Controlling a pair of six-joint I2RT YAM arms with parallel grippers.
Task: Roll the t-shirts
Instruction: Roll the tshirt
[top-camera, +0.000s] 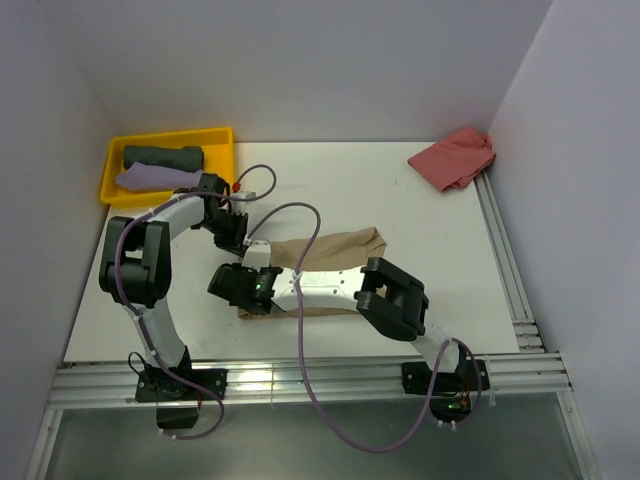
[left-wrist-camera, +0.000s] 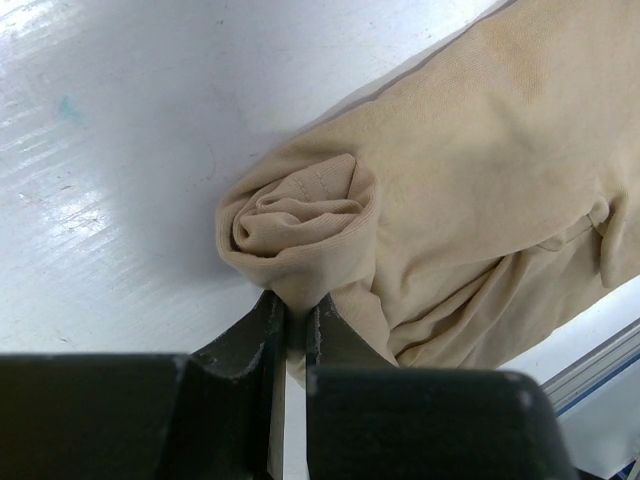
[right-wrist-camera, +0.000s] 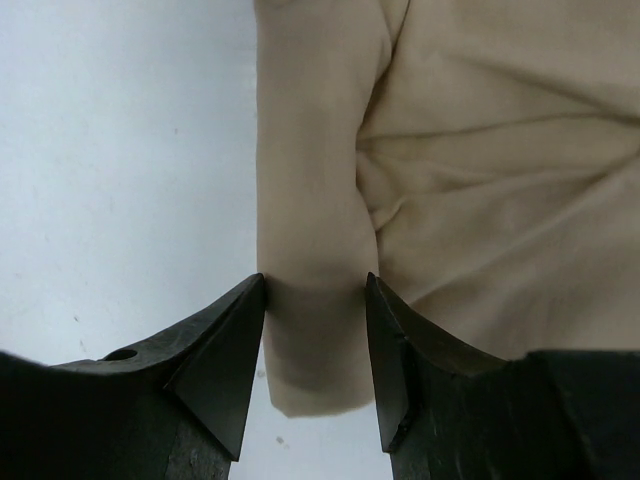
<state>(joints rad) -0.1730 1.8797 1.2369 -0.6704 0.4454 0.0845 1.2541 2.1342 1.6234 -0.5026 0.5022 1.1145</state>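
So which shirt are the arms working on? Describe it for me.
On the white table, look at the middle, toward the front edge. The tan shirt lies there, partly rolled, with the left gripper pinching its rolled end. The other shirts are red, grey-green and lilac.

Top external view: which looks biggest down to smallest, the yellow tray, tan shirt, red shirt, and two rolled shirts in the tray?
1. Yellow tray and tan shirt: about alike; the right arm covers part of the shirt.
2. Red shirt.
3. Dark green roll and lilac roll: too alike to rank.
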